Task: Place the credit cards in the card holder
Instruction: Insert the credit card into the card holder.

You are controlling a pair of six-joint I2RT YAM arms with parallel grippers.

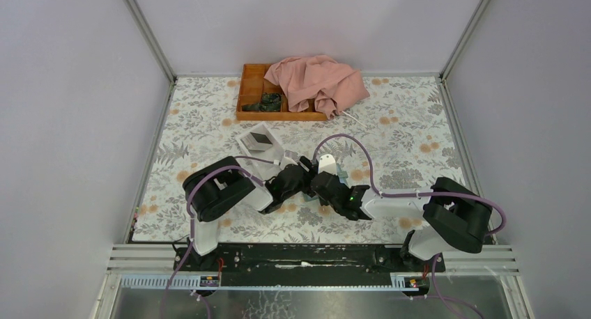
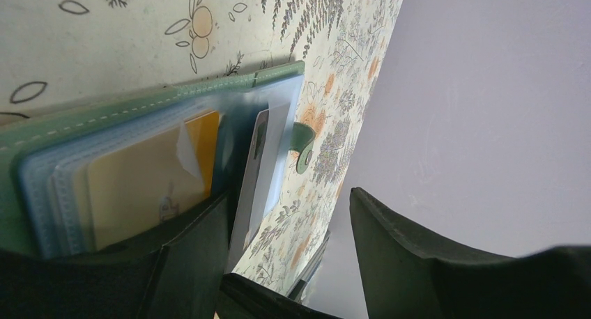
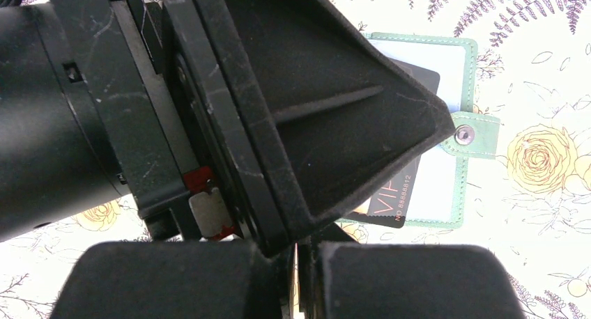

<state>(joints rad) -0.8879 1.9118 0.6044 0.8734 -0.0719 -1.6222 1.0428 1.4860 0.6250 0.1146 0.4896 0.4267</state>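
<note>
Credit card (image 2: 254, 173) entering card holder (image 2: 139, 103).
Noted: left end effector (image 2: 286, 197) apart; right end effector (image 3: 300, 253) clamped on card; next, straight push.

Holder (image 3: 449, 187) lies open and flat on the worktop (image 3: 543, 54). Grey-green cover with pale stitching, clear sleeves inside, snap tab with metal stud sticking out at one edge. Orange card (image 2: 146, 187) sits inside a sleeve. Dark card (image 3: 397, 193), printed "VIP", lies flat on the pale inner page, partly hidden. A thin slanted card (image 2: 254, 173) shows beside the orange one; cannot tell whether it is the dark card.
</note>
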